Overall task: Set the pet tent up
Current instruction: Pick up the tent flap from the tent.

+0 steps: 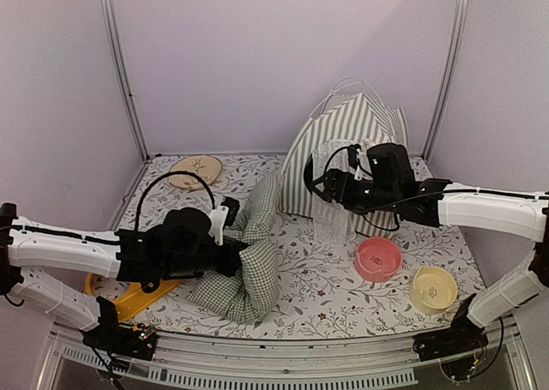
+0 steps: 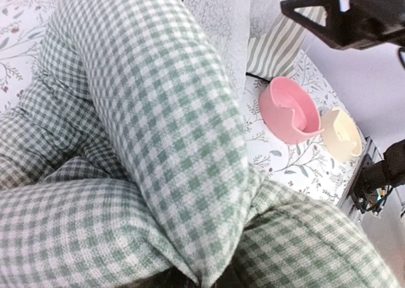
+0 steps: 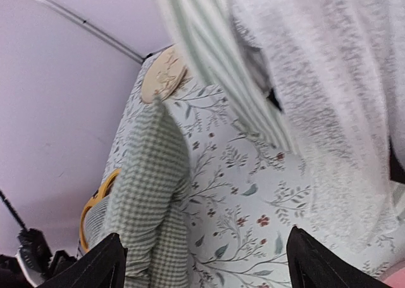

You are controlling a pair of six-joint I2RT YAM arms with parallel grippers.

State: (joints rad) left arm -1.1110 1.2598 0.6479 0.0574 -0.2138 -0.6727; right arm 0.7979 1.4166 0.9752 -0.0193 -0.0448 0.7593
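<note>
The pet tent (image 1: 343,137) stood at about one o'clock on the table, against the back wall. Its soft green-and-white striped cloth rose to a rounded peak, with thin white poles bowing out above it. A filmy white mesh panel (image 1: 334,206) hung limp from its front, down to the flowered tablecloth (image 1: 317,300).

The right arm reached in from three o'clock, laid nearly level, with its black wrist up against the mesh. The right gripper (image 1: 319,183) had its fingers (image 3: 107,262) spread wide with nothing between them; cloth and mesh only draped close above.

Toward eight o'clock lay the checked cushion (image 1: 249,266), plump green-and-white gingham, folded and bunched into fat rolls. The left arm stretched in low from nine o'clock. The left gripper (image 1: 230,257) was buried in the folds, its jaws pinched together on a gathered corner of the cushion.

A glossy pink bowl (image 1: 378,259) sat at four o'clock, with a pale cream bowl (image 1: 434,288) just beside it toward the near edge. A round wooden disc (image 1: 196,172) lay flat at eleven o'clock. A yellow plastic piece (image 1: 129,300) showed under the left arm.
</note>
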